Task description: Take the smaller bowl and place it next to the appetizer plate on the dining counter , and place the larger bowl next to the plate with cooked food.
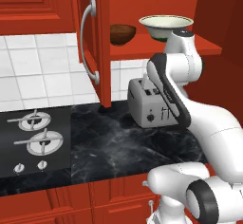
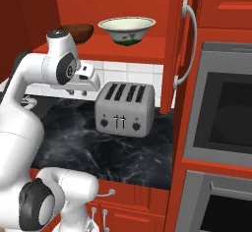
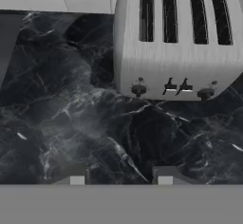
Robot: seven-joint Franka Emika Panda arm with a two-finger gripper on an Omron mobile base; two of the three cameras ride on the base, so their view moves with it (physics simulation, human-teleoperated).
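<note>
Left base view shows the arm (image 1: pixel 190 109) folded over the wall counter (image 1: pixel 123 147), nothing fetched yet: the first reach is in hand, by my reading. The cabinet door (image 1: pixel 97 42) stands open, the toaster (image 1: pixel 149 102) below. On the shelf sit the larger bowl (image 1: pixel 166 26) and, left of it, the smaller bowl (image 1: pixel 122 33), both above the hand. The gripper (image 3: pixel 121 178) points down at the counter before the toaster, holding nothing, fingers part spread. Next it should rise and turn toward the smaller bowl.
</note>
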